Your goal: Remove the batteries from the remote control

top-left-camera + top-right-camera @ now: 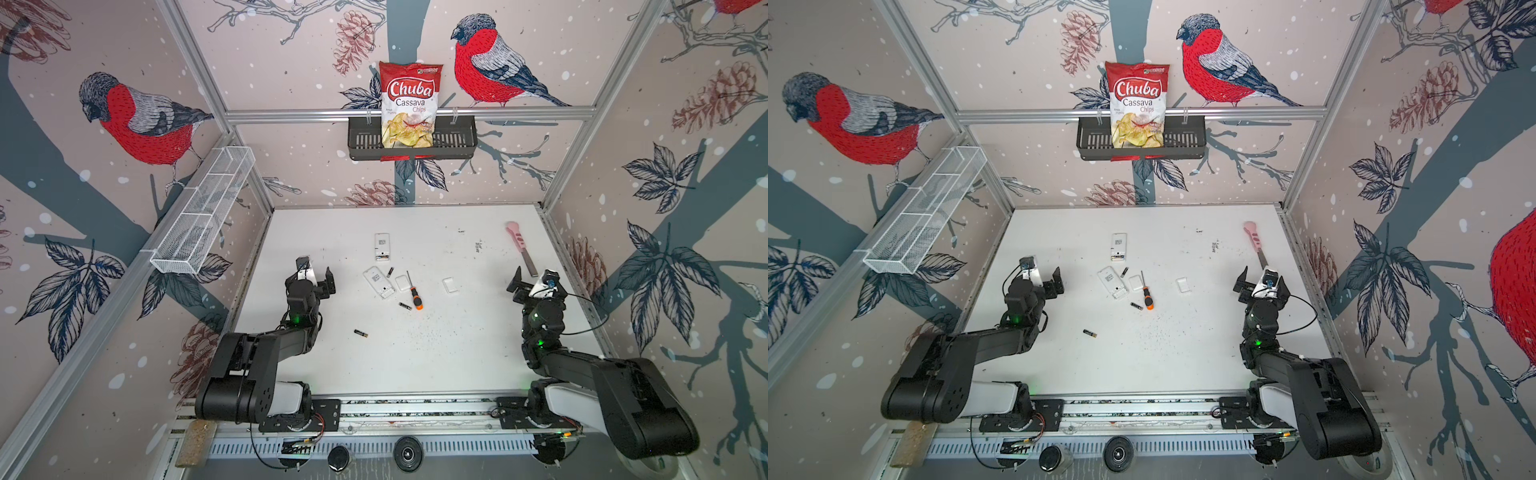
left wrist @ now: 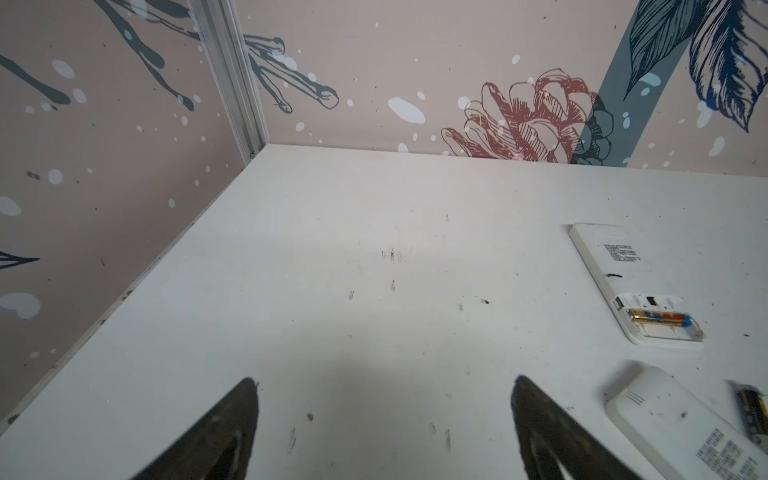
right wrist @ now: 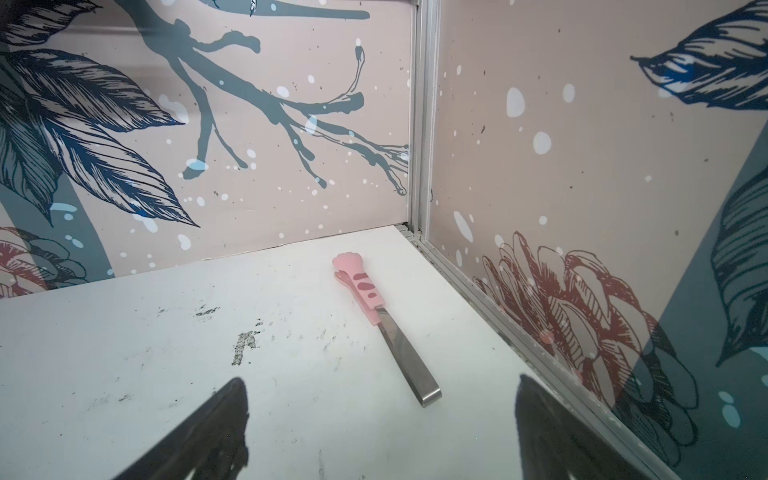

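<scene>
Wide-spread jaws of the left gripper (image 2: 384, 380) held nothing above the bare table (image 2: 332, 249). The right gripper (image 3: 381, 378) likewise gaped empty, near pink-tipped metal tongs at far right. Three loose batteries (image 1: 405, 306) lay mid-table around the near remote (image 1: 378, 282) and screwdriver (image 1: 414, 293). The left wrist view alone made plain one cell (image 2: 660, 319) seated in the far remote (image 2: 598, 257).

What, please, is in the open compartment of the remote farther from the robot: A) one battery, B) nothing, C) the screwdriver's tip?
A: the left wrist view shows one battery lying in the open compartment of the far remote, while the screwdriver lies apart, nearer the robot.
</scene>
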Available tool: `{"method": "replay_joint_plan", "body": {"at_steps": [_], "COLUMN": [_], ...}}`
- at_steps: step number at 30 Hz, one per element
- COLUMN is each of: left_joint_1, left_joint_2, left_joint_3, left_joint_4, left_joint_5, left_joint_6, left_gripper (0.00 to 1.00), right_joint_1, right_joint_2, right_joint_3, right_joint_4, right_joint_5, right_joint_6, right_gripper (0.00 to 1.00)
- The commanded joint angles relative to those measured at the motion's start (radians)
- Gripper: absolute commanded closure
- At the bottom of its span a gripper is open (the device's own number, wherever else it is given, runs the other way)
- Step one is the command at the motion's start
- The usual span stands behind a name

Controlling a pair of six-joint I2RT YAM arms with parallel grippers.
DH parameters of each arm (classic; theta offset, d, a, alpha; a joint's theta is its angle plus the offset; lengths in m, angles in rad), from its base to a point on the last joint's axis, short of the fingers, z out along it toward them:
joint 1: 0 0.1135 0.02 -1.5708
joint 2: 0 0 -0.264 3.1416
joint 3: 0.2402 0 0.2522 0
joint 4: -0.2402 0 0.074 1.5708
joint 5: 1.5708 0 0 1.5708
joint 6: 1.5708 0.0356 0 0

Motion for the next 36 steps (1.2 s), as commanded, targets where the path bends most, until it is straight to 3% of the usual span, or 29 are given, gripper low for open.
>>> {"method": "replay_joint_plan", "body": {"at_steps": [1,5,8,13,15,16,19,36], "left_joint_1": [0.004,0.019,0.031,0.012,0.003,0.004,0.004,-0.007], "left_joint_2": [0.009,0.058,0.092,0.202,0.186,0.190,0.195,0.196], "left_joint_3": [-0.015,-0.018,-0.052,-0.122,-0.082,-0.039,-0.041,-0.043], "left_joint_4": [0.159,0.230,0.322,0.559,0.447,0.369,0.389,0.399], "left_joint_5": [-0.016,-0.001,-0.003,-0.185,-0.184,-0.198,-0.191,-0.213], "left_joint_6": [0.056,0.067,0.050,0.026,0.025,0.021,0.028,0.035], "left_gripper": [0.05,0.05,0.04,0.02,0.02,0.02,0.02,0.02], "right_joint_1": [-0.014,-0.025,-0.043,-0.050,-0.044,-0.050,-0.133,-0.127], "right_joint_2": [0.025,0.103,0.156,0.357,0.323,0.295,0.307,0.302], "right_joint_3": [-0.004,-0.072,-0.066,-0.025,0.037,0.101,0.169,0.162], "right_joint_4": [0.078,0.259,0.278,0.431,0.264,0.091,-0.031,-0.026], "right_joint_5": [-0.050,-0.067,-0.082,-0.107,-0.131,-0.137,-0.263,-0.251], "right_joint_6": [0.018,0.024,0.044,0.023,0.011,0.026,0.081,0.077], "right_gripper": [0.01,0.01,0.01,0.01,0.01,0.01,0.01,0.01]}}
